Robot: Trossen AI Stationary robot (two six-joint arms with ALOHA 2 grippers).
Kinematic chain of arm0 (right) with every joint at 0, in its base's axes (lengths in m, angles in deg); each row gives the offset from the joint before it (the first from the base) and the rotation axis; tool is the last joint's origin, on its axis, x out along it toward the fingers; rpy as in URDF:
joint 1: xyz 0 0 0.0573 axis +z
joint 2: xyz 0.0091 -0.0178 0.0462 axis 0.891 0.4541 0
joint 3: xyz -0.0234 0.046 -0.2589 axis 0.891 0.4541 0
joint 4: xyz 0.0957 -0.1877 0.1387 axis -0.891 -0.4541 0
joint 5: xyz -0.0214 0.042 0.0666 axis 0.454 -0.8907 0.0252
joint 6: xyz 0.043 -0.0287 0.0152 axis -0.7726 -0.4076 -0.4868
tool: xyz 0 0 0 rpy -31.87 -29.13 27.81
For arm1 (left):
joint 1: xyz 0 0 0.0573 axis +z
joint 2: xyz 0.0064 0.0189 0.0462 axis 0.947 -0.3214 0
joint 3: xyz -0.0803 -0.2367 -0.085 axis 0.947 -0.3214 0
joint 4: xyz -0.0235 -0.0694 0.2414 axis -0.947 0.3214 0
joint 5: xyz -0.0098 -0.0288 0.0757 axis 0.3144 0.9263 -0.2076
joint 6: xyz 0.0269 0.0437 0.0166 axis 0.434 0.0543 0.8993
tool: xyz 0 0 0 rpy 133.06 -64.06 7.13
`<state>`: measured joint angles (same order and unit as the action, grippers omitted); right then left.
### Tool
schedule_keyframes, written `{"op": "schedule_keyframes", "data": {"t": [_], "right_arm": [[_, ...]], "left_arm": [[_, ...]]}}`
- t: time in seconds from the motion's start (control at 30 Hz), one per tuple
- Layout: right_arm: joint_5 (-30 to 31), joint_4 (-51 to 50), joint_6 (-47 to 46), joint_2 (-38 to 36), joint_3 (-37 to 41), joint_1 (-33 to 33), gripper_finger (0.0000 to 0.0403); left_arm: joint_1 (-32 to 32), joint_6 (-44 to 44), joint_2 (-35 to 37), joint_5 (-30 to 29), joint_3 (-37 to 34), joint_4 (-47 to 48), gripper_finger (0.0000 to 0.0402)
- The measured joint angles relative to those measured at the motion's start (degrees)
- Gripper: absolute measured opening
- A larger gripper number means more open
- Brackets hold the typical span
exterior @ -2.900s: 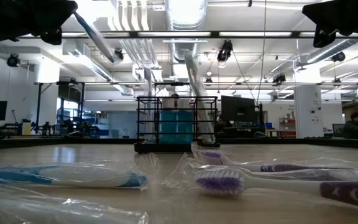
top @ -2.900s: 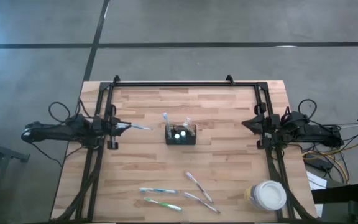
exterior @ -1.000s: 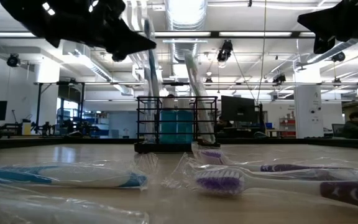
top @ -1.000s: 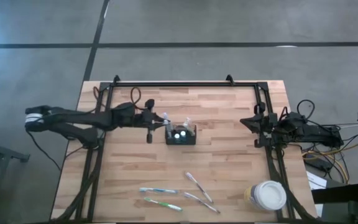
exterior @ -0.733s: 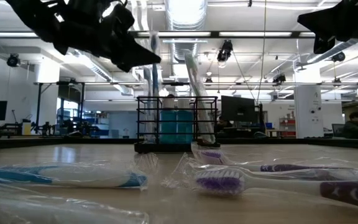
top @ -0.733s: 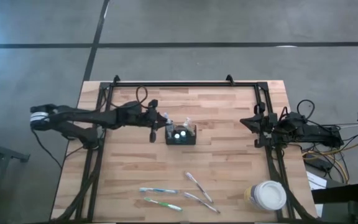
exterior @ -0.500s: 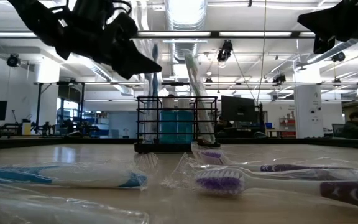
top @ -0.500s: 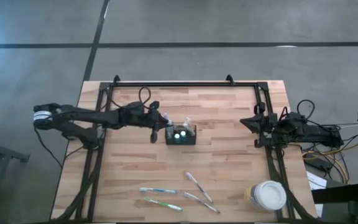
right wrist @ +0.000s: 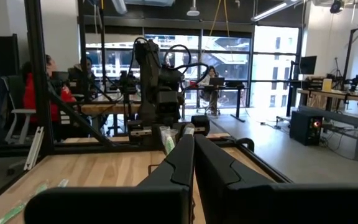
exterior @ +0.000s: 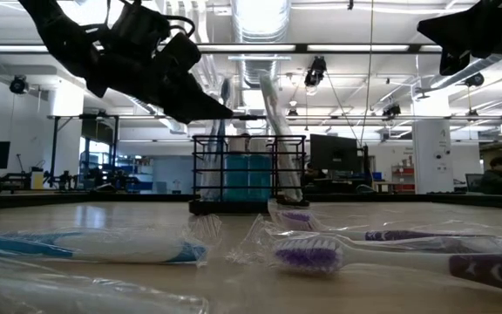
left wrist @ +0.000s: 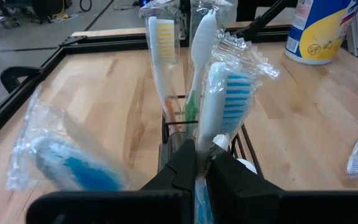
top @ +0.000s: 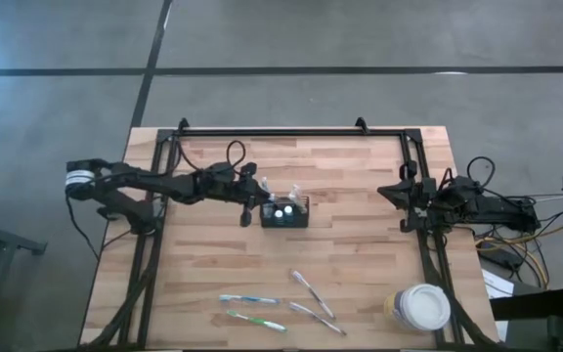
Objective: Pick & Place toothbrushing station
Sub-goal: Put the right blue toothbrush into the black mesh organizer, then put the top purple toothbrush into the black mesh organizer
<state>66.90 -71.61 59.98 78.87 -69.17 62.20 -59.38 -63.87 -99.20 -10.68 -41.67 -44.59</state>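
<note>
Left wrist view alone shows left hand (left wrist: pixel 201 168) pinching blue toothbrush (left wrist: pixel 222 109).

You have a light butcher-block table (top: pixel 360 244) framed by black rails. On it stands the black wire-mesh caddy (top: pixel 283 212) near the middle. Four wrapped toothbrushes (top: pixel 281 305) lie loose toward the near edge, and the large white-lidded cup (top: pixel 420 307) stands at the near right corner.

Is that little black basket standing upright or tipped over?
Upright. The caddy sits flat on the table, its wires vertical, with wrapped toothbrushes poking up out of it.
</note>
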Motion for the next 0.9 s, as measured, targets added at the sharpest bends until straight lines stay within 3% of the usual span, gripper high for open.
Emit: {"op": "schedule_keyframes", "data": {"t": [0.27,0.9], "right_arm": [[0.0,-0.02,-0.04,0.02,0.0,0.0,0.0008],[0.02,-0.2,-0.03,0.02,0.0,0.0,0.0008]], "left_arm": [[-0.09,-1.61,1.07,0.37,-0.14,2.02,0.0058],[-0.09,-3.38,6.16,1.56,-0.07,4.99,0.0253]]}}
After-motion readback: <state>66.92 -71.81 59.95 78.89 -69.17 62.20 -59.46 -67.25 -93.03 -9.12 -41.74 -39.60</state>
